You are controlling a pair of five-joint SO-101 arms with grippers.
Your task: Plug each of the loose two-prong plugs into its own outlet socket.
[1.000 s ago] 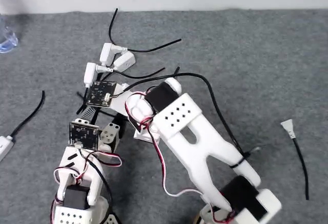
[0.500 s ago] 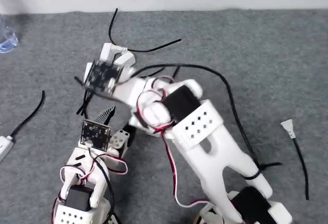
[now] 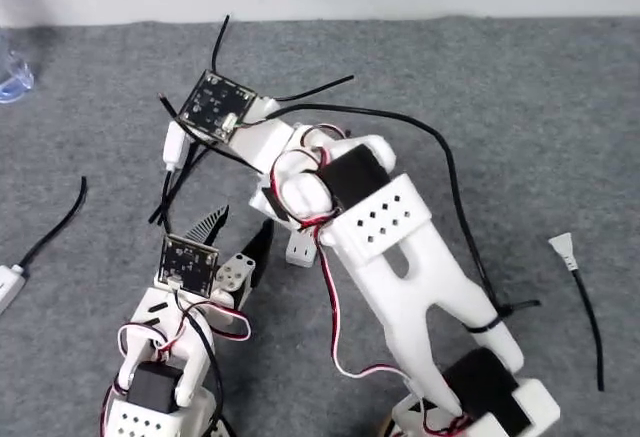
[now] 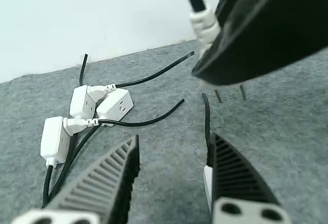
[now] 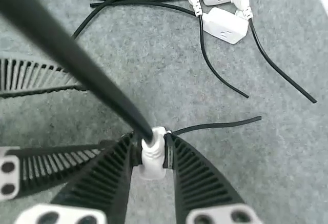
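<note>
Since a second ago the right arm has swung its wrist away from the left arm and out over the cluster of outlet sockets at the far side of the surface (image 3: 500,87). The left arm has barely shifted. Judgement: carriage of the plug is still under way, and lining its prongs up with a socket is still to come.

Right pincer (image 5: 151,141): pressed together on a white two-prong plug (image 5: 152,158), with its black cord running up out of the grip. In the left wrist view the prongs hang clear of the surface, in no socket yet.

Free socket (image 4: 115,105): near ahead, touching two blocks that already carry plugs.

Left pincer (image 4: 173,142): spread wide, holding nothing, low beneath the right pincer.

Second loose plug (image 3: 563,247): well apart, on the right of the surface.
</note>
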